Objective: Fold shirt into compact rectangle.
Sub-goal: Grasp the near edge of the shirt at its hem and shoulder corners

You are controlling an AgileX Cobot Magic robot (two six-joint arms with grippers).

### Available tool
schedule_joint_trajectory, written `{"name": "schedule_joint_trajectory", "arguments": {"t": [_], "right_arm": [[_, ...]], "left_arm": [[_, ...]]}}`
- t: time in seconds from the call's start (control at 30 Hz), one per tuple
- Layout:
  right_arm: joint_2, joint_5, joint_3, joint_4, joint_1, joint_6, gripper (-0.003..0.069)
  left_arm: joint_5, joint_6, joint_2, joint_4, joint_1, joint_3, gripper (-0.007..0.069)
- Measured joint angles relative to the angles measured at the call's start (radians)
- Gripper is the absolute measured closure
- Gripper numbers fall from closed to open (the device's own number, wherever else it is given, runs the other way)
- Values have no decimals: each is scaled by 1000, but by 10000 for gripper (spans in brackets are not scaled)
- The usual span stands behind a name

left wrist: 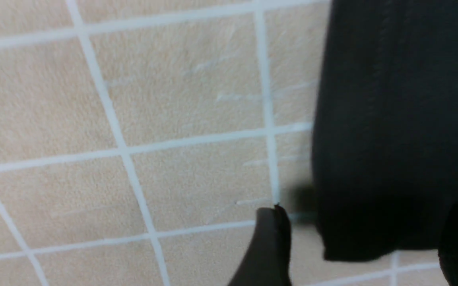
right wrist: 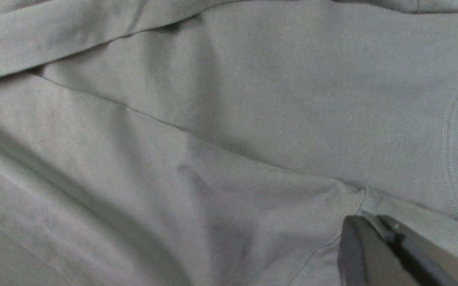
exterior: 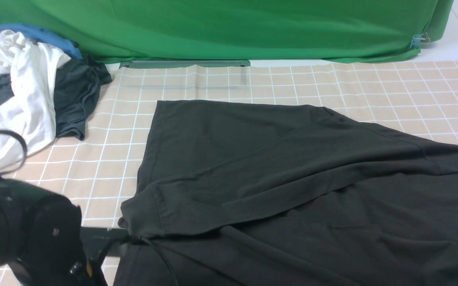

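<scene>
One shirt (exterior: 276, 167) lies on one checked mat (exterior: 412, 91). One green backdrop (exterior: 229, 28) hangs behind it, with one grey bar (exterior: 184, 63) at its foot and at least one clip (exterior: 420, 39) at its right corner; the clip is too small for a surer count. One heap at the left holds one white garment (exterior: 22, 79), blue cloth (exterior: 50, 37) showing in two spots, and dark grey cloth (exterior: 76, 95), which may be one piece or two. One arm (exterior: 18, 238) shows in the front view. There are two grippers, one per wrist view: the left gripper (left wrist: 366, 230) and the right gripper (right wrist: 376, 230), each with two fingers (left wrist: 270, 246).
</scene>
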State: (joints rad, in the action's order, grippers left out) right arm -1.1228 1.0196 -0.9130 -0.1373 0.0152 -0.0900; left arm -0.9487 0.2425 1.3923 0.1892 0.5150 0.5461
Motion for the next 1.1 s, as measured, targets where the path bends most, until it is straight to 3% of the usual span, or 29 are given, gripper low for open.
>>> {"name": "schedule_joint_trajectory", "arguments": {"t": [0.17, 0.27, 0.37, 0.47, 0.7, 0.97, 1.1], "right_arm": [[0, -1, 0, 0, 0, -1, 604], [0, 0, 0, 0, 0, -1, 598], [0, 4, 0, -2, 0, -2, 585], [0, 23, 0, -2, 0, 0, 573], [0, 119, 11, -2, 0, 5, 525], [0, 80, 244, -3, 0, 42, 176], [-13, 19, 363, -16, 0, 55, 104]], "left_arm": [[15, 0, 56, 0, 2, -14, 123], [7, -3, 69, -14, 2, -12, 256], [12, -28, 71, -5, 2, -7, 470], [11, -46, 61, -6, 2, 10, 586], [-97, -12, -66, -68, 3, 81, 592], [-202, 61, -216, -120, 3, 86, 592], [-204, 66, -225, -128, 3, 86, 592]]}}
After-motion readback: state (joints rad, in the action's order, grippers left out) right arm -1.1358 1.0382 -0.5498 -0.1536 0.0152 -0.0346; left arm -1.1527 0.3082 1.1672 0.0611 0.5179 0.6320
